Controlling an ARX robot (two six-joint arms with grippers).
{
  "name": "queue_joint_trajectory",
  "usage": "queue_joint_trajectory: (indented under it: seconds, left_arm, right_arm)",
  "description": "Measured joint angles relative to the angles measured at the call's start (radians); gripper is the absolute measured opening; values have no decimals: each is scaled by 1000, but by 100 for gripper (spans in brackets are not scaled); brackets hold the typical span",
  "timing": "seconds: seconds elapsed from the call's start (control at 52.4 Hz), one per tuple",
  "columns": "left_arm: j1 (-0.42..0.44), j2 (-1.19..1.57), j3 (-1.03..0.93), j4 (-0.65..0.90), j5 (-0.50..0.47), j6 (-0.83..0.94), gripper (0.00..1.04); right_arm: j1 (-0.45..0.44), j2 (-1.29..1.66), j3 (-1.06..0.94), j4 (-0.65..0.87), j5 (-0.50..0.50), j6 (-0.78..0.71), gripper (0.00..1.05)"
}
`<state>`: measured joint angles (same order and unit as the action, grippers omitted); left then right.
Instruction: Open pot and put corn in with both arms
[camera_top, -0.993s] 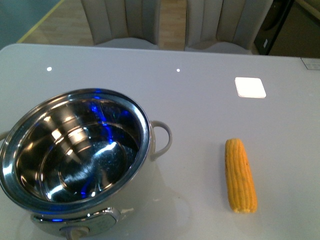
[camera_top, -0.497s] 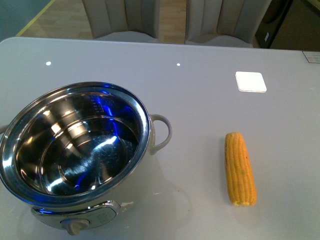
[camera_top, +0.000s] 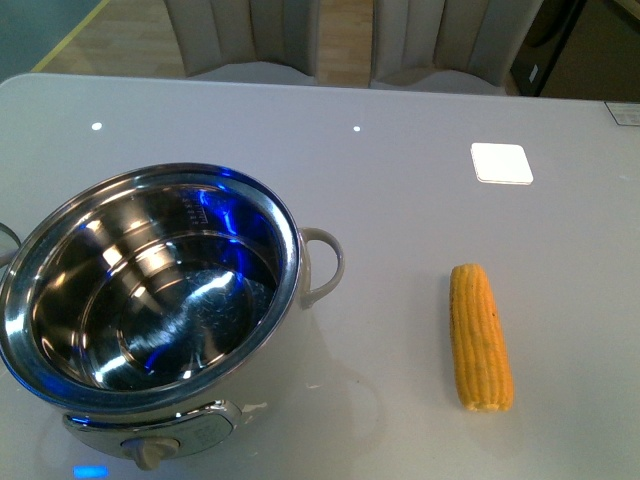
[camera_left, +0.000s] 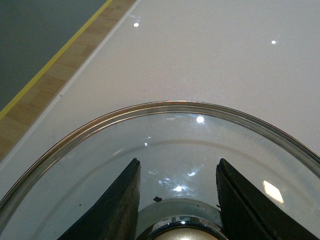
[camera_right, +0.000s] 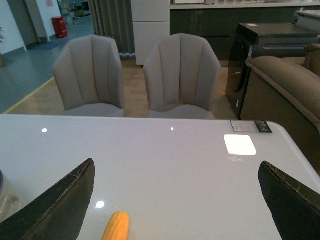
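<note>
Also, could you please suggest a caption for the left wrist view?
Left gripper closed around the knob of the glass lid, white table showing through.

Bright, even indoor light comes from overhead. Small lamp glints dot the glossy table (camera_top: 420, 250), and the shadows beneath things are faint and soft. The mirror-like inside of the pot (camera_top: 150, 300) throws white and blue glare. The glass lid (camera_left: 165, 150) carries pinpoint highlights. The front view looks slightly soft; the right wrist view is crisp.
</note>
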<state>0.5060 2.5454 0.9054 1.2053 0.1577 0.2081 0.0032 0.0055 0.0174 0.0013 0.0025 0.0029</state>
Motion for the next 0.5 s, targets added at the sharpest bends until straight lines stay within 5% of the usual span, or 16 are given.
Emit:
queue_joint_trajectory:
  seconds: [0.497]
  left_arm:
    - [4, 101, 42, 97, 1, -11, 41]
  right_arm:
    - [0, 0, 0, 0, 0, 0, 96]
